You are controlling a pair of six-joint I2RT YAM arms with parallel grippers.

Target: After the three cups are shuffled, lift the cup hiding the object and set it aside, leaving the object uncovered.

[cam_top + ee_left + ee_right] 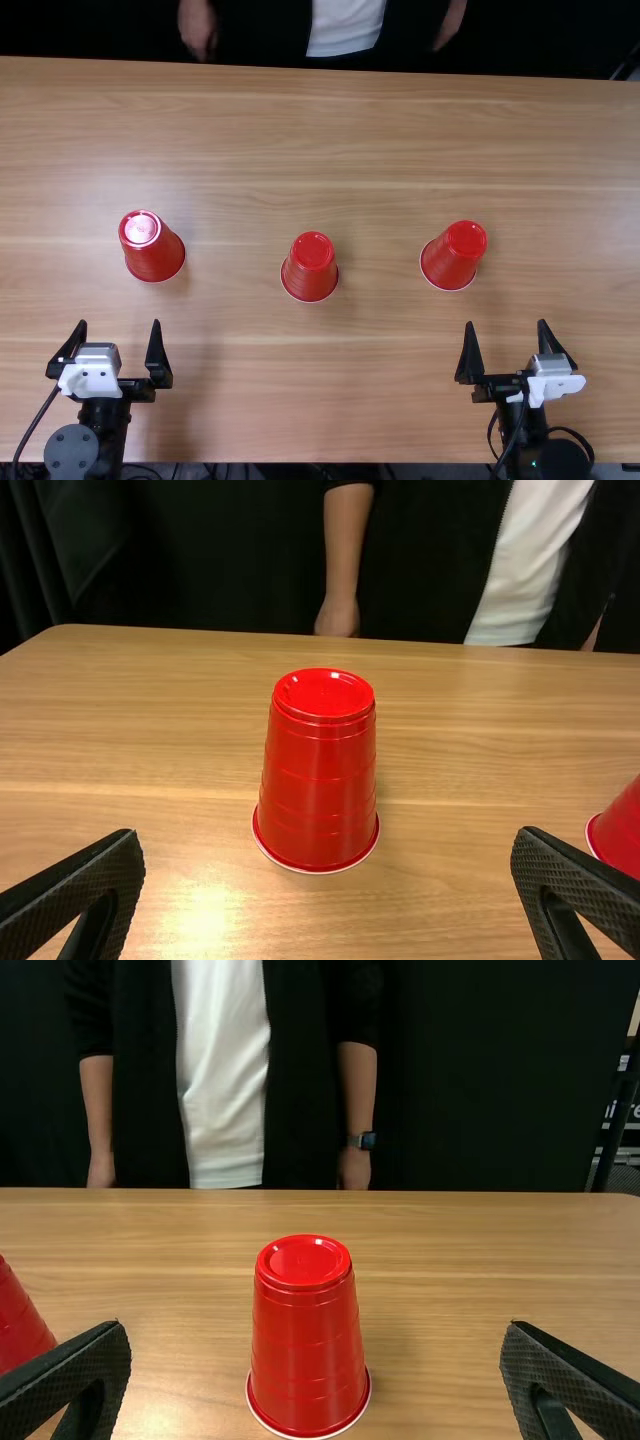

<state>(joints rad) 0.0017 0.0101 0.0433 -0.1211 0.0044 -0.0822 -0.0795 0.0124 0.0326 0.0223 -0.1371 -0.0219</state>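
On the light brown wooden tabletop [320, 130], with its grain lines running from side to side, three red cups stood mouth down in a loose row: the left cup [152, 247], the middle cup [310, 267] a little nearer to the arms, and the right cup [454, 255]. They were well apart from each other. Behind the far edge the room was dark, and I could not tell whether it was cloth or wall.

The left tool [118, 325] rested near the close edge, straight before the left cup, its fingers spread wide and holding nothing. The right tool [505, 326] stood the same way before the right cup, also spread wide and empty.

From the wrist views the outer cups showed a thin white rim against the wood and faint rings around the side, while the top view gave the whole row at once. Which cup covered the object could not be told.
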